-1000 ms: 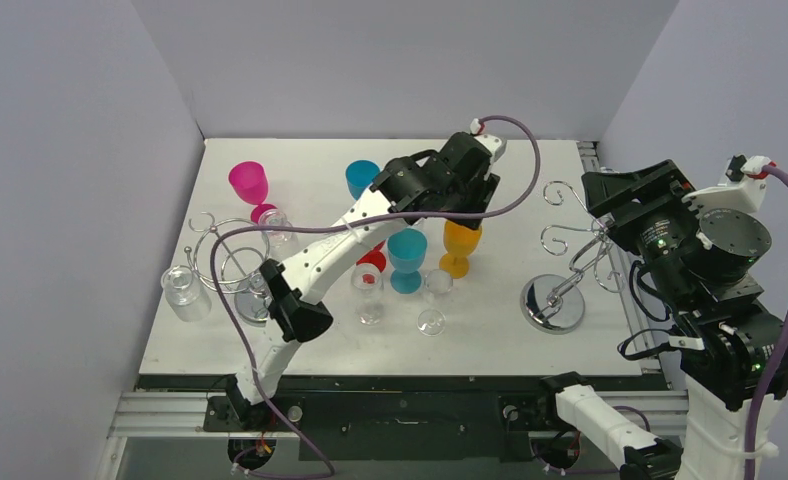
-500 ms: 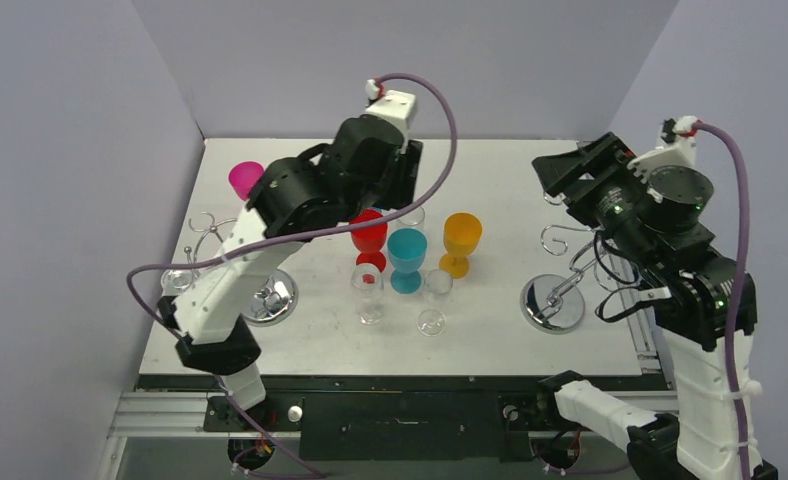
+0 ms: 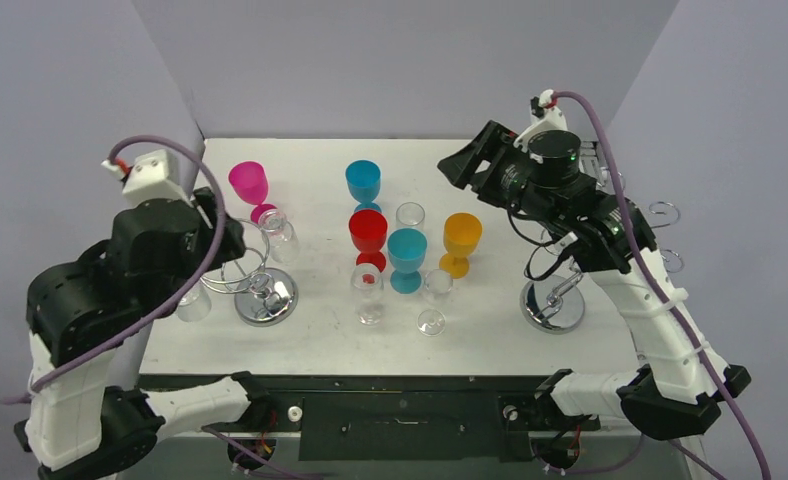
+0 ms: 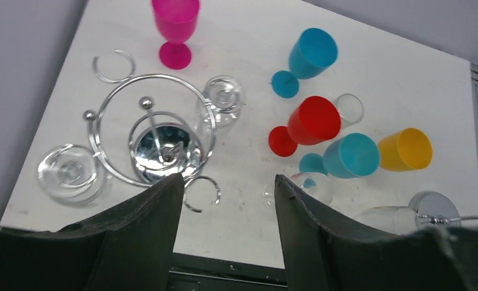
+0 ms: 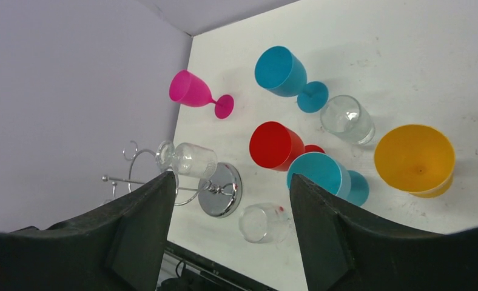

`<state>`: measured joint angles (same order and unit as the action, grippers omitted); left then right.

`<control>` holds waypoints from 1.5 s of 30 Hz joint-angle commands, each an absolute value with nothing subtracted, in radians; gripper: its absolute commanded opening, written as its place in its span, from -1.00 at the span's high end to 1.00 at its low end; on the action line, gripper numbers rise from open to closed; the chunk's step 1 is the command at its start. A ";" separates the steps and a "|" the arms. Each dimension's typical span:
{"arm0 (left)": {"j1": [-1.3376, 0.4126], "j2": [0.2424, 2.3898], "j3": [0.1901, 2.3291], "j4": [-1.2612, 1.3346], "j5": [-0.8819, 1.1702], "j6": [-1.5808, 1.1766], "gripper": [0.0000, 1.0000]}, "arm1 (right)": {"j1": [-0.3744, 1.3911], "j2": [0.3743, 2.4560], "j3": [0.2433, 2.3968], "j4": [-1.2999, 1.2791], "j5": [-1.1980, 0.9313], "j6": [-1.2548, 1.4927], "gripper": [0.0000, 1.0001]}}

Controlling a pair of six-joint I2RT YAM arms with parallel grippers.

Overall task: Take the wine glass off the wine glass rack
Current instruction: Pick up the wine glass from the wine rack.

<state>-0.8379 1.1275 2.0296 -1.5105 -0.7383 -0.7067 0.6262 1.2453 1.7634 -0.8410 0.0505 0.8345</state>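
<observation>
The chrome wine glass rack (image 3: 253,272) stands at the table's left, also in the left wrist view (image 4: 156,124) and the right wrist view (image 5: 215,188). One clear wine glass (image 3: 278,230) hangs on its far-right hook (image 4: 222,100) (image 5: 188,159). Another clear glass (image 3: 191,301) hangs at its left (image 4: 69,173). My left gripper (image 4: 227,179) is open and empty, high above the rack. In the top view its fingers are hidden by the wrist. My right gripper (image 3: 467,160) (image 5: 232,177) is open and empty, high over the table's back right.
A second chrome rack (image 3: 554,302) without glasses stands at the right. A pink goblet stands at the back left, and mid-table stand blue (image 3: 363,181), red (image 3: 368,232), teal (image 3: 407,250) and orange (image 3: 461,236) goblets, a clear tumbler (image 3: 410,215) and two clear wine glasses (image 3: 368,291) (image 3: 434,297).
My left arm swung back from the orange goblet at mid-table to the left, above the rack. My right arm swung from the right edge in over the table's back right.
</observation>
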 commanded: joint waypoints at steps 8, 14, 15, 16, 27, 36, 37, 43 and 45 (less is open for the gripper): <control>-0.486 0.963 1.751 -1.600 -0.767 -0.738 -0.27 | 0.672 1.309 1.723 -0.736 -0.027 0.824 -0.29; -0.459 0.931 1.702 -1.588 -0.787 -0.782 -0.39 | 0.674 1.328 1.706 -0.739 -0.068 0.811 -0.29; -0.459 0.924 1.692 -1.576 -0.782 -0.789 -0.39 | 0.675 1.331 1.703 -0.741 -0.073 0.809 -0.29; -0.459 0.911 1.670 -1.569 -0.773 -0.800 -0.41 | 0.676 1.332 1.700 -0.745 -0.079 0.805 -0.29; -0.299 0.916 1.557 -1.445 -0.730 -0.720 -0.59 | 0.681 1.284 1.641 -0.760 -0.083 0.788 -0.28; 0.184 0.899 1.520 -1.280 -0.363 -0.523 -0.62 | 0.680 1.274 1.633 -0.773 -0.091 0.761 -0.28; 0.196 0.890 1.507 -1.276 -0.339 -0.529 -0.62 | 0.680 1.276 1.632 -0.771 -0.097 0.761 -0.28; 0.286 0.842 1.430 -1.234 -0.267 -0.538 -0.58 | 0.680 1.276 1.629 -0.775 -0.111 0.740 -0.28; 0.309 0.824 1.400 -1.218 -0.247 -0.543 -0.55 | 0.680 1.271 1.623 -0.771 -0.110 0.732 -0.28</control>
<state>0.2710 0.8490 1.4403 -1.3037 -0.3279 -0.5587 0.6758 1.2976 1.6356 -0.7872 -0.1009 0.7666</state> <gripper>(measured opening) 0.786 0.642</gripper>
